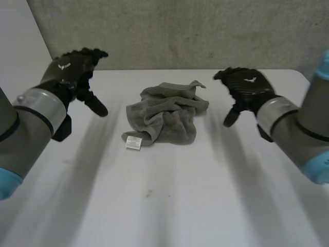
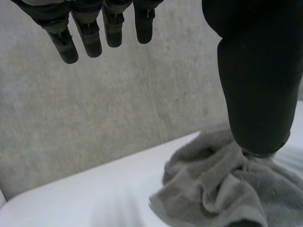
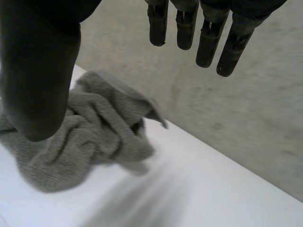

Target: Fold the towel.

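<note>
We are flanking the crumpled towel [image 1: 167,116] with left robot hand [image 1: 69,72] and right robot hand [image 1: 249,87] — both released, poised to grasp.

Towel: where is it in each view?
Head view: towel crumpled mid-table, between left hand and right hand.
Left wrist view: towel past the left hand's thumb tip.
Right wrist view: towel past the right hand's thumb.
Shared landmark: the grey wall behind the white table.
</note>
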### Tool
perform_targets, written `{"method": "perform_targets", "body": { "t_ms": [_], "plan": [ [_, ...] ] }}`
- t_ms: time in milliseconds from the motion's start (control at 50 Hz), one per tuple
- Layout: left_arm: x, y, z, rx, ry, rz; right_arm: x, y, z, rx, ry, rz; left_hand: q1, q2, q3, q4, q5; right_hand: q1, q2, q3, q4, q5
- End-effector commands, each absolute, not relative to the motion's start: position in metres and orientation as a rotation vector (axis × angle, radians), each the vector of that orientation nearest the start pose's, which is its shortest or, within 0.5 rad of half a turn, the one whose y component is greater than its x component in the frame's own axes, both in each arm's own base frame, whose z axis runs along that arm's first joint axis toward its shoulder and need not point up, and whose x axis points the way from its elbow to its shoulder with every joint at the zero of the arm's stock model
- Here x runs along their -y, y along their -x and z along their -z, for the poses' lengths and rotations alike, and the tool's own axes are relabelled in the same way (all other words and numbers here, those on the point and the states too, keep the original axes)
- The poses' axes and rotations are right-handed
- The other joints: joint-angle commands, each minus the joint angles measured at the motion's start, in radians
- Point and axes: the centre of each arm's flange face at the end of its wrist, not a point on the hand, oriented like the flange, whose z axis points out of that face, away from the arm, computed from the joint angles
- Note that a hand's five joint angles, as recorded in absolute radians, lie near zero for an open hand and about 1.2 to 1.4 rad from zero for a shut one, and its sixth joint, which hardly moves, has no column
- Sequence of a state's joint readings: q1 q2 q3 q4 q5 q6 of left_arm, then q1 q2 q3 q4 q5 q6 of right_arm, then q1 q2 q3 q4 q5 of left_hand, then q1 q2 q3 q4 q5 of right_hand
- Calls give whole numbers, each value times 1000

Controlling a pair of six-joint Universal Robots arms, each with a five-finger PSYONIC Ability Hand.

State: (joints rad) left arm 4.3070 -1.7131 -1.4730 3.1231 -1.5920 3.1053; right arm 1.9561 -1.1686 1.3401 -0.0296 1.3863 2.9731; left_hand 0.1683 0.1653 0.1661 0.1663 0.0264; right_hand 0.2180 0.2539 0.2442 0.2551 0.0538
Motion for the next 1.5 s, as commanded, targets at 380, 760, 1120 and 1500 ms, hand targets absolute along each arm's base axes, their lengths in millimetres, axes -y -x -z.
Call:
{"method": "perform_targets", "body": {
  "t_ms": [380,760,1120,1500],
  "plan": [
    [264,227,-247,-2508,-348,2223,345,-385,-124,-1976,845,1598,7,10,9,9,-26,-43,-79,-70,-81,-54],
    [264,225,-244,-2513,-339,2213,289,-395,-173,-1927,1002,1457,7,10,9,9,-26,1178,1142,1152,1141,1168],
    [261,228,-245,-2515,-358,2219,149,-366,-184,-1804,1381,1106,7,10,9,9,-26,498,462,472,461,488],
    [262,228,-241,-2526,-364,2202,276,-372,-185,-1994,962,1527,7,10,9,9,-26,49,13,23,12,39]
  ]
}}
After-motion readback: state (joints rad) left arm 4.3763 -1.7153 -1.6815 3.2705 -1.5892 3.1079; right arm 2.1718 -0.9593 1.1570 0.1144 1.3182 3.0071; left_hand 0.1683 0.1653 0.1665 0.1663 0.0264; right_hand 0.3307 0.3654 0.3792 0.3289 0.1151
